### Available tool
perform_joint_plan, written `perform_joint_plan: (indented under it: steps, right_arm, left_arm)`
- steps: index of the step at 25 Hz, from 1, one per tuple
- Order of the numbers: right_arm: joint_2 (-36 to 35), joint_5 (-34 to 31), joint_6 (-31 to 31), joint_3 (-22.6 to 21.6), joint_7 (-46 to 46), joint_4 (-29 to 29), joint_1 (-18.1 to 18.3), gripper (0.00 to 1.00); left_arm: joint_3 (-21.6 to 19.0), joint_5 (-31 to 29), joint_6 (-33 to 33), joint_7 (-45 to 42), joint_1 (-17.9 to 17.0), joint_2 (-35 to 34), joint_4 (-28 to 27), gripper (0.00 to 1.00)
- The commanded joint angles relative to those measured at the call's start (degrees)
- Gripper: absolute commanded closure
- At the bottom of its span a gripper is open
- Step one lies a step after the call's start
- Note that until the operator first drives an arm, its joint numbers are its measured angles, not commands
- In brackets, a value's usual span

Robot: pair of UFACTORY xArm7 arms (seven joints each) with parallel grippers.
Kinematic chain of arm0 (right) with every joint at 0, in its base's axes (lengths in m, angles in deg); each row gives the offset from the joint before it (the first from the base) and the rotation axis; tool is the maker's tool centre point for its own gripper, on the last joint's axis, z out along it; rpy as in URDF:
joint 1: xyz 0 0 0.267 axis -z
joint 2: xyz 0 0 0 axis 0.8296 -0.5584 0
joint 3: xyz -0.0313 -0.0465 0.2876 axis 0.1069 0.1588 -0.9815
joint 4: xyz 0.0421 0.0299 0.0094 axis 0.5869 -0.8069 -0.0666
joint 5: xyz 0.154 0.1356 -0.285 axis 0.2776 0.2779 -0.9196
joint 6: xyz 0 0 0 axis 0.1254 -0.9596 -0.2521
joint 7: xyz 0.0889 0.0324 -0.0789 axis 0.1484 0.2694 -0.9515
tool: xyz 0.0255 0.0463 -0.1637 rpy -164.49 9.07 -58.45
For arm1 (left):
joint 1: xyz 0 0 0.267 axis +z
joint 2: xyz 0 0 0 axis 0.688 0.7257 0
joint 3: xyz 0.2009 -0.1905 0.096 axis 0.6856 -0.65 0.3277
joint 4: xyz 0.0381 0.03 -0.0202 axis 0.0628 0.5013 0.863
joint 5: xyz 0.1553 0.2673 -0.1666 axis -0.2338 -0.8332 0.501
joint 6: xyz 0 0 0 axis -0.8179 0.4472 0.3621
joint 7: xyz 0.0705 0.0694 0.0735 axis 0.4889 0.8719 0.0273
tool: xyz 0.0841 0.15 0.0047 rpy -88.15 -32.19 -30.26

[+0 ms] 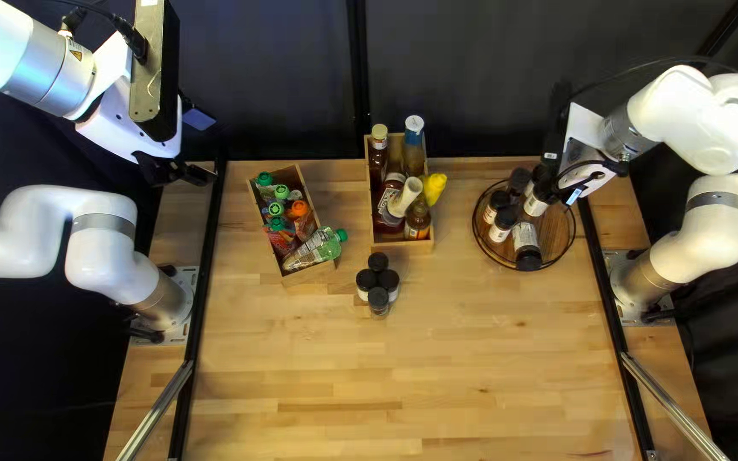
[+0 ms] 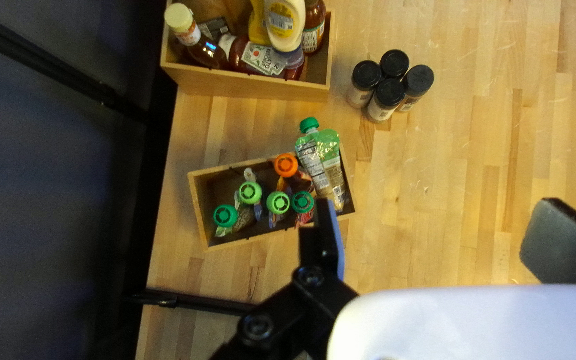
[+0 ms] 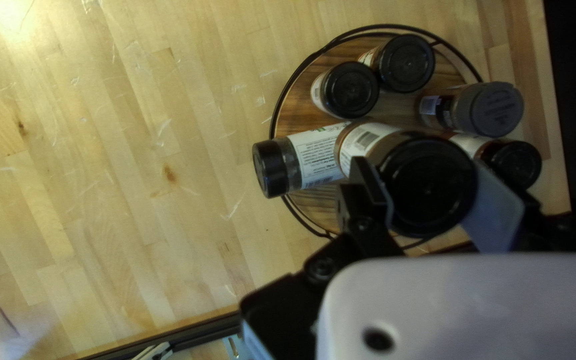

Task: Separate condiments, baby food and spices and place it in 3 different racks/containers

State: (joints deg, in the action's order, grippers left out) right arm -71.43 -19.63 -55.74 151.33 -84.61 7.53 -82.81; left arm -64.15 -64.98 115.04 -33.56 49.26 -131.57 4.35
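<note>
Over the round rack [image 1: 576, 224] at the right of the top left view, my right gripper [image 1: 557, 191] holds a black-capped spice jar [image 1: 535, 203]. In the right wrist view both fingers of my right gripper [image 3: 427, 183] touch that jar [image 3: 428, 188]; another jar [image 3: 315, 157] lies beside it, with several upright around. My left gripper [image 1: 198, 175] hangs left of the pouch box [image 1: 309, 275]. In the left wrist view my left gripper [image 2: 431, 230] is open and empty, the baby food pouches [image 2: 321, 157] beside one finger. Condiment bottles [image 2: 198, 43] fill another box [image 2: 248, 83].
Several black-capped jars [image 1: 377, 280] stand clustered on the table [image 1: 403, 367], just in front of the condiment box [image 1: 412, 248]. One pouch [image 1: 322, 248] leans over the edge of its box. A yellow bottle [image 1: 434, 186] tilts out of the condiment box.
</note>
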Motion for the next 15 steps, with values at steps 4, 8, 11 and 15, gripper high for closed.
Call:
perform_joint_plan:
  steps: [4,8,11,15]
  right_arm:
    - [-7.81,-2.0,3.78,3.46,-0.99,-11.66,4.89,1.0]
    - [-7.96,-1.87,4.89,3.65,-0.92,-13.4,5.34,1.0]
    - [-7.56,-1.6,6.62,3.4,-0.74,-14.87,5.22,1.0]
    - [-5.28,-1.25,9.87,2.67,-0.38,-15.94,4.92,1.0]
  left_arm:
    - [0.0,0.0,0.0,0.0,0.0,0.0,0.0,0.0]
    - [0.0,0.0,0.0,0.0,0.0,0.0,0.0,0.0]
    - [0.0,0.0,0.0,0.0,0.0,0.0,0.0,0.0]
    - [0.0,0.0,0.0,0.0,0.0,0.0,0.0,0.0]
